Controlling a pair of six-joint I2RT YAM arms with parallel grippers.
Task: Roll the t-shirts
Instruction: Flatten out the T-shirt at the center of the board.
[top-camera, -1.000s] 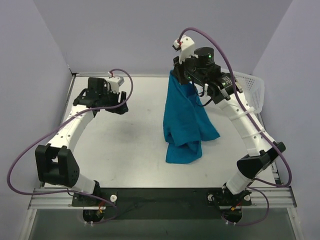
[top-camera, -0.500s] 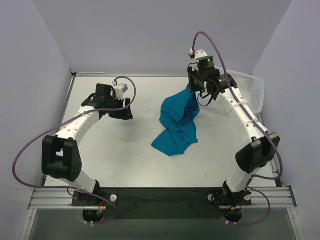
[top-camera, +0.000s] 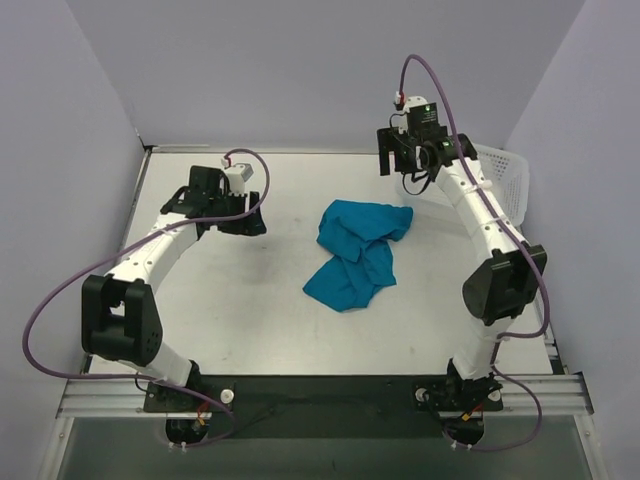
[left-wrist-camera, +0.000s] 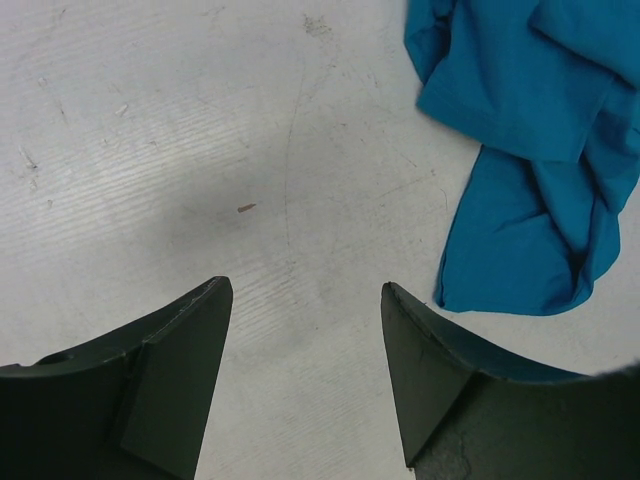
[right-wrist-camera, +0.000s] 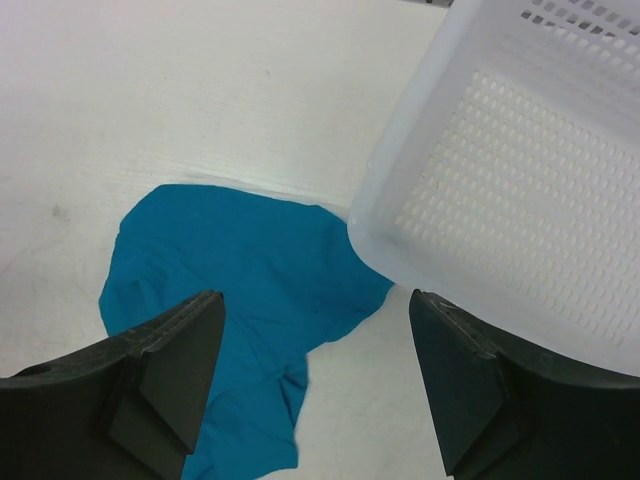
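The teal-blue t-shirt (top-camera: 356, 254) lies crumpled in a heap on the middle of the table, held by nothing. My right gripper (top-camera: 396, 165) hangs open above the shirt's far right corner, close to the basket. From the right wrist the t-shirt (right-wrist-camera: 235, 290) spreads below the open gripper (right-wrist-camera: 315, 300), whose fingers are empty. My left gripper (top-camera: 246, 222) is open over bare table left of the shirt. In the left wrist view the t-shirt (left-wrist-camera: 535, 150) fills the upper right, beyond the open gripper (left-wrist-camera: 305, 290).
A white mesh basket (top-camera: 505, 180) stands at the table's far right edge, and its corner (right-wrist-camera: 520, 200) sits right beside the shirt in the right wrist view. Grey walls enclose the table on three sides.
My right gripper has opened and let go of the t-shirt, which dropped from hanging into a heap on the table. The right arm drew back toward the basket.
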